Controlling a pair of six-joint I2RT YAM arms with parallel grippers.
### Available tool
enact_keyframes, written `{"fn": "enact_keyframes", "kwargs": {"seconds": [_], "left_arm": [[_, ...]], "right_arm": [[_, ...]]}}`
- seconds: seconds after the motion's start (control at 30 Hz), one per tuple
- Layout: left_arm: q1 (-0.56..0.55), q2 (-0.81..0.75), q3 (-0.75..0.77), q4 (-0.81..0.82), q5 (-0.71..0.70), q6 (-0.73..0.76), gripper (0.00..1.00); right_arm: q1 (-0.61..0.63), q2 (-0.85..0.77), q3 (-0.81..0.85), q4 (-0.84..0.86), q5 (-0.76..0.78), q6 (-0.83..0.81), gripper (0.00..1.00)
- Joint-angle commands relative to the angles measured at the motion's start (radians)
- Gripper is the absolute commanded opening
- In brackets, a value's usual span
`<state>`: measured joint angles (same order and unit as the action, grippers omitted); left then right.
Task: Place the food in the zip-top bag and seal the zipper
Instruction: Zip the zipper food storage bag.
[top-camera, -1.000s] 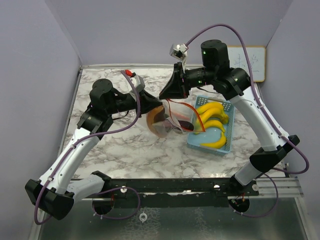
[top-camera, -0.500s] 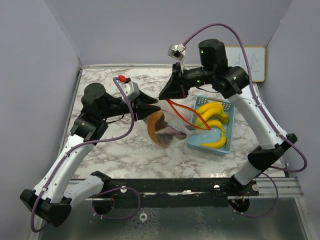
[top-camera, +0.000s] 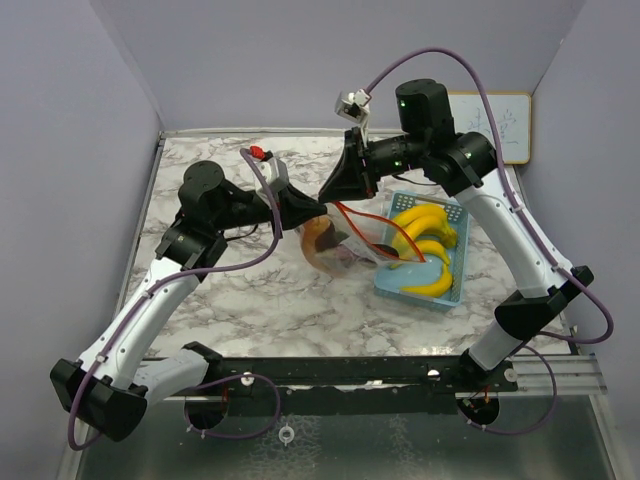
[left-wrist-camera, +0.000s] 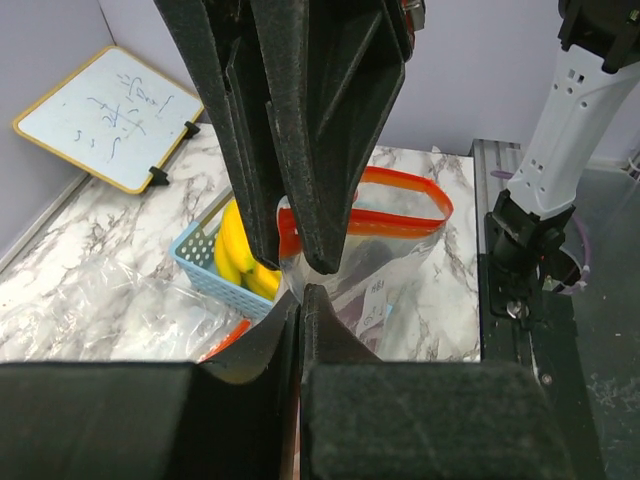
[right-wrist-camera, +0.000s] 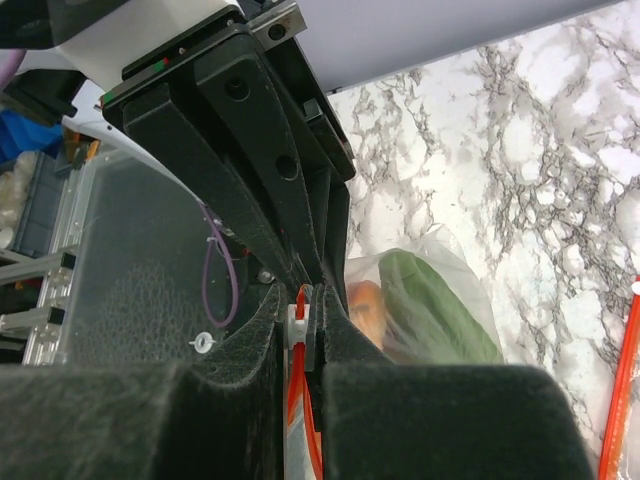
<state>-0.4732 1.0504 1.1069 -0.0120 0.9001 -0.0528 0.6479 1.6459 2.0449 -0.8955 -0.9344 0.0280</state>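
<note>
Top view: the left fingers (top-camera: 303, 208) and right fingers (top-camera: 338, 180) hold the bag (top-camera: 345, 250) by its mouth over the counter (top-camera: 250, 290). Bananas (top-camera: 425, 228) lie in the basket (top-camera: 440, 263).

Left wrist: the left fingers are pressed together on the bag's edge.

Right wrist: the right fingers pinch the red zipper (right-wrist-camera: 617, 380). A leaf (right-wrist-camera: 430, 300) and a tan-orange piece of food sit inside the bag.
</note>
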Motion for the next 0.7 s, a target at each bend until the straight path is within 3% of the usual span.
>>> {"fn": "enact_keyframes", "kwargs": {"seconds": [0.0, 0.27, 0.43, 0.67], "left_arm": [[-0.005, 0.012, 0.021, 0.044, -0.021, -0.022, 0.00], [-0.005, 0.006, 0.080, -0.037, -0.218, 0.012, 0.00], [-0.004, -0.004, 0.090, -0.026, -0.315, -0.006, 0.00], [-0.002, 0.008, 0.100, -0.021, -0.336, -0.019, 0.00]], "right_arm": [[0.004, 0.005, 0.027, 0.003, -0.023, -0.022, 0.02], [0.002, -0.038, -0.008, -0.022, 0.236, -0.093, 0.02], [0.002, -0.058, -0.057, -0.043, 0.299, -0.135, 0.02], [0.002, -0.082, -0.130, -0.026, 0.338, -0.156, 0.02]]}}
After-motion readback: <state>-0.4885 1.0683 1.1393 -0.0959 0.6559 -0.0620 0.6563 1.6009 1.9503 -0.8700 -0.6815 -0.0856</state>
